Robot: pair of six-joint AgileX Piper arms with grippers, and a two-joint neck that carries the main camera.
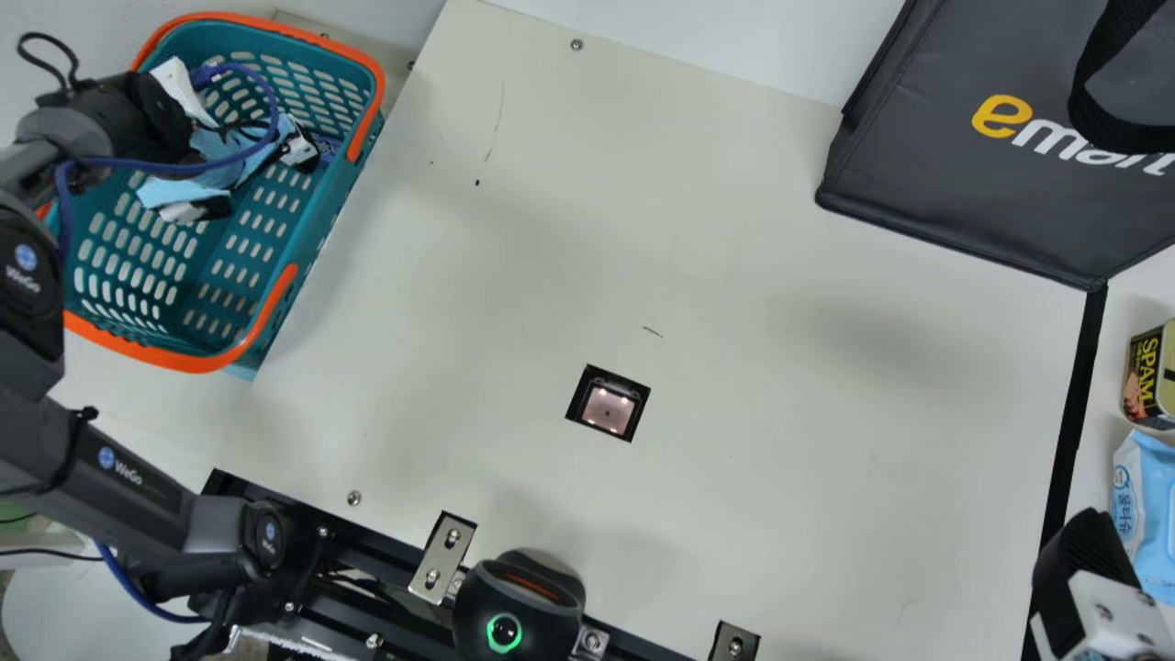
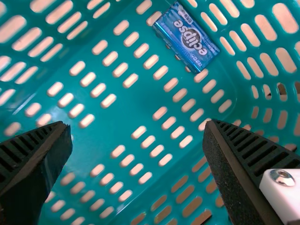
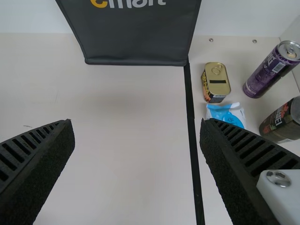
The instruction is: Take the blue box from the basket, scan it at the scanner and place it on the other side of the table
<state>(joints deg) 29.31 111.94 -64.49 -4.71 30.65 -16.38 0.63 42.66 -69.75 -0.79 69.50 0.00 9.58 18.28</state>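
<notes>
In the main view my left gripper (image 1: pixel 259 185) is down inside the teal basket (image 1: pixel 234 266), and the blue box (image 1: pixel 326 149) lies apart from its fingers. The left wrist view has the blue box (image 2: pixel 186 36) flat on the basket floor, ahead of and apart from my left gripper (image 2: pixel 138 136), whose fingers are wide open with nothing between them. A square scanner window (image 1: pixel 608 408) is set into the table. My right gripper (image 1: pixel 1083 560) is over the table's right part; in the right wrist view the right gripper (image 3: pixel 137 133) is open and holds nothing.
A dark bag (image 1: pixel 973 156) stands at the back right. Beyond the black line (image 3: pixel 193 140) are a yellow-topped can (image 3: pixel 216 82), a blue wipes pack (image 3: pixel 226 114), a purple can (image 3: pixel 272 70) and a dark container (image 3: pixel 282 119). A black device (image 1: pixel 519 601) with a green ring sits at the near edge.
</notes>
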